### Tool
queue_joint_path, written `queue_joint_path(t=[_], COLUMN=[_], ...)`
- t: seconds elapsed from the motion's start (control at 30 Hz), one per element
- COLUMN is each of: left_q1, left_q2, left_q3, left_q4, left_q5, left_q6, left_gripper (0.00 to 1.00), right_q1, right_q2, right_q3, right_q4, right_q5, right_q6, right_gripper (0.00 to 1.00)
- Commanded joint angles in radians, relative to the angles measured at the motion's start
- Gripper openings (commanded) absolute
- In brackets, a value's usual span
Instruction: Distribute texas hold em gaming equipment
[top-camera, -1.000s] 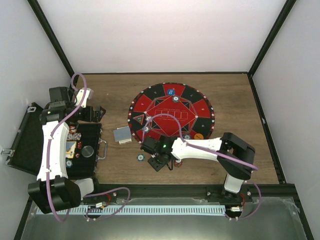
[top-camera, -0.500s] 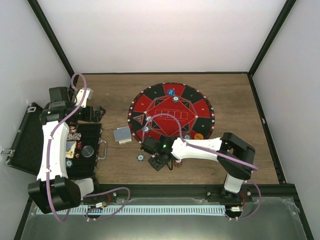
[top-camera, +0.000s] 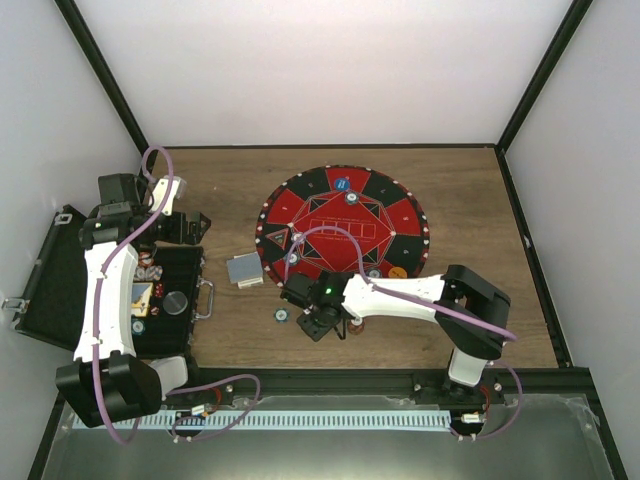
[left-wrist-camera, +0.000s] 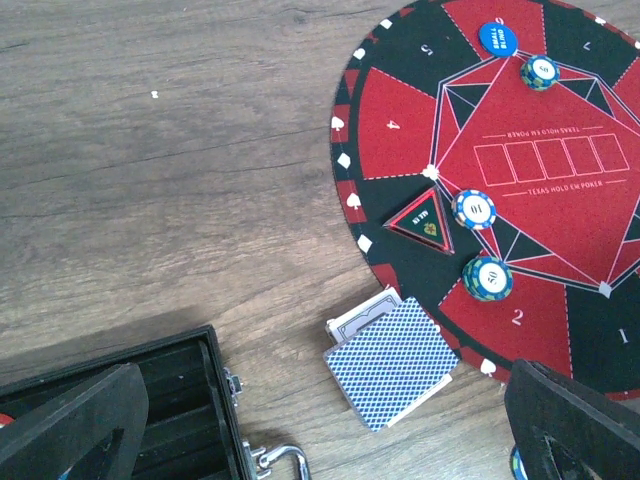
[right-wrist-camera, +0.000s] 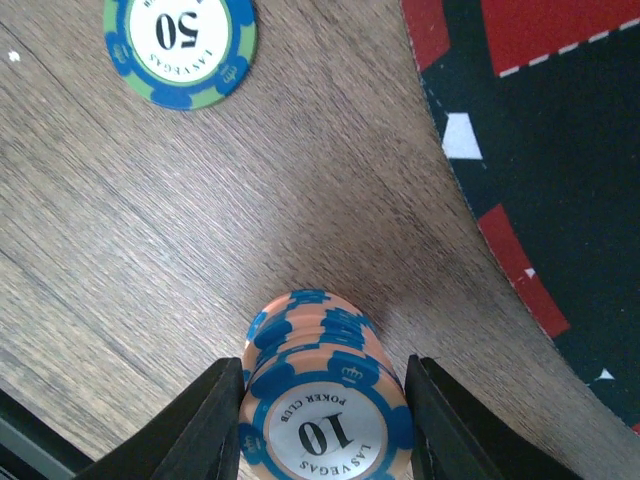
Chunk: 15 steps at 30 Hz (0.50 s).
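Note:
My right gripper (right-wrist-camera: 325, 368) is low over the wood just off the near-left rim of the round red-and-black mat (top-camera: 345, 225). It is shut on a stack of orange-and-blue "10" chips (right-wrist-camera: 325, 400), a finger pressed to each side. A green-and-blue "50" chip (right-wrist-camera: 180, 40) lies flat on the wood beyond it. The blue-backed card deck (left-wrist-camera: 392, 362) lies at the mat's left edge. On the mat are four chips (left-wrist-camera: 474, 209), a blue disc (left-wrist-camera: 497, 38) and an orange disc (top-camera: 398, 271). My left gripper (left-wrist-camera: 320, 440) is open and holds nothing, beside the case.
An open black case (top-camera: 160, 300) with chips inside sits at the left, its metal handle (left-wrist-camera: 280, 462) toward the deck. A triangular marker (left-wrist-camera: 421, 220) lies on the mat (left-wrist-camera: 520, 200). The black frame rail runs along the near edge.

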Motion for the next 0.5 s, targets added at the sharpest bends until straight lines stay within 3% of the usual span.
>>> queue_joint_path(t=[0.0, 0.27, 0.47], left_q1=[0.005, 0.006, 0.007], left_q2=[-0.015, -0.019, -0.021], left_q3=[0.008, 0.007, 0.007], left_q4=[-0.001, -0.001, -0.002], left_q5=[0.001, -0.001, -0.001], left_q6=[0.011, 0.012, 0.013], left_gripper=[1.0, 1.0, 1.0], right_q1=[0.009, -0.007, -0.109], right_q2=[-0.019, -0.035, -0.045], right_q3=[0.061, 0.127, 0.183], right_q4=[-0.033, -0.091, -0.107], right_q5=[0.022, 0.066, 0.1], right_q6=[-0.007, -0.014, -0.039], right_gripper=[0.11, 0.09, 0.09])
